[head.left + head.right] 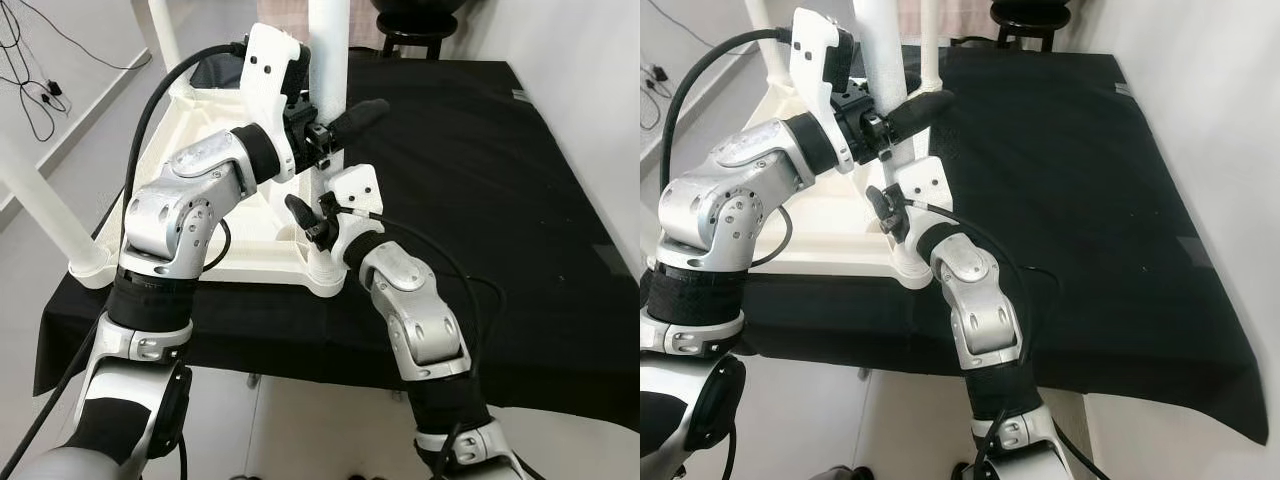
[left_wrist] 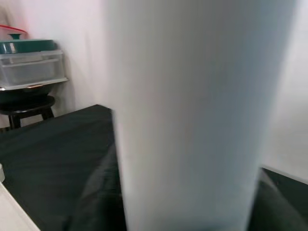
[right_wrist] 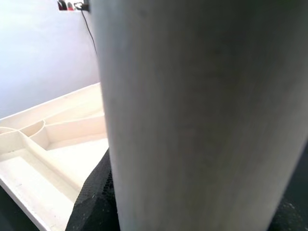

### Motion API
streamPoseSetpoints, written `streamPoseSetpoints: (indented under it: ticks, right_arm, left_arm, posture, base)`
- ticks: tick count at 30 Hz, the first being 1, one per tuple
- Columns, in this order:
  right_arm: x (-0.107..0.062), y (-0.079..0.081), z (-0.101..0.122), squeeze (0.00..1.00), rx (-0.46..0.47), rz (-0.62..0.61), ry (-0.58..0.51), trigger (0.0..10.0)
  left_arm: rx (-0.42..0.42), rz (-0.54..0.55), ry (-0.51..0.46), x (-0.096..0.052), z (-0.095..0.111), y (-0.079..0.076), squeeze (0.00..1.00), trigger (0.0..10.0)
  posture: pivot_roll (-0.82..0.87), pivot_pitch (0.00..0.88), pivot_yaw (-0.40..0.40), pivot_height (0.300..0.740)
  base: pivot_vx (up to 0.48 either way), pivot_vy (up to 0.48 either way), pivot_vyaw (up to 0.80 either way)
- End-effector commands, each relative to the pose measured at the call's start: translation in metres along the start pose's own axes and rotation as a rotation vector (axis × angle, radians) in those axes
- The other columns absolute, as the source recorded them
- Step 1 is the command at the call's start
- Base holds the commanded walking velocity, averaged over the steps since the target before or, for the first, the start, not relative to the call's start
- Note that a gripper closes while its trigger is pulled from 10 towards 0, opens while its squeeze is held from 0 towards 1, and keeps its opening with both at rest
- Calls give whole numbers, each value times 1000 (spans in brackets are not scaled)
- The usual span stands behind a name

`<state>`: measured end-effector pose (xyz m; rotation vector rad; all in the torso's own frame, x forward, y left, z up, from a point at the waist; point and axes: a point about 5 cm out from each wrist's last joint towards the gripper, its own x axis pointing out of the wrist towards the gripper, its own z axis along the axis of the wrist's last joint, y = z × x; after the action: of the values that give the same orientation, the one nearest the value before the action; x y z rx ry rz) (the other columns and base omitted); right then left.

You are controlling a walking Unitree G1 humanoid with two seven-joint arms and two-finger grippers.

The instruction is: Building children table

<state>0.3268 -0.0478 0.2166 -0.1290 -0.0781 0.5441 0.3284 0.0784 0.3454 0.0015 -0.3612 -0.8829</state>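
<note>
1. An upturned white tabletop [image 1: 235, 225] is lying on a work table draped in a black cloth [image 1: 480, 200], its ribbed underside facing up.
2. A white table leg [image 1: 328, 60] is standing upright at the near corner of the tabletop, its foot sitting in the corner socket [image 1: 325, 272].
3. The left gripper [image 1: 335, 125] is clasping that leg partway up; one long black finger [image 1: 362, 113] is showing past the leg's right side, and the leg is running close through the left wrist view.
4. The right gripper [image 1: 310, 222] is sitting lower, at the base of the same leg just above the socket; it seems to be closing on the leg, though its fingers are partly hidden behind the wrist.
5. Another leg [image 1: 45, 205] is standing at the tabletop's left corner, leaning outward, and a third [image 1: 163, 35] is rising at the far side.
6. A black stool [image 1: 412, 35] is standing beyond the far edge of the work table.
</note>
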Motion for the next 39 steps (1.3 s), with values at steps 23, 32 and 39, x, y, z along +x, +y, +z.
streamPoseSetpoints:
  ticks: [23, 32, 39]
  right_arm:
    - [22, -21, 0, 0, 39, 781, -18, 10000]
    - [31, -9, -1, 0, 64, 896, -34, 0]
    - [32, -11, 1, 0, 69, 968, -61, 0]
  left_arm:
    - [38, -103, 57, 2, -7, -17, 0, 0]
    - [36, -174, 74, 4, -10, -25, 0, 0]
    - [48, -184, 85, 5, -12, -25, 0, 0]
  posture:
    - [33, 160, -22, 740]
    - [47, 178, -8, 740]
    - [44, 183, -3, 740]
  base:
    - [0, 0, 0]
    - [0, 0, 0]
    - [0, 0, 0]
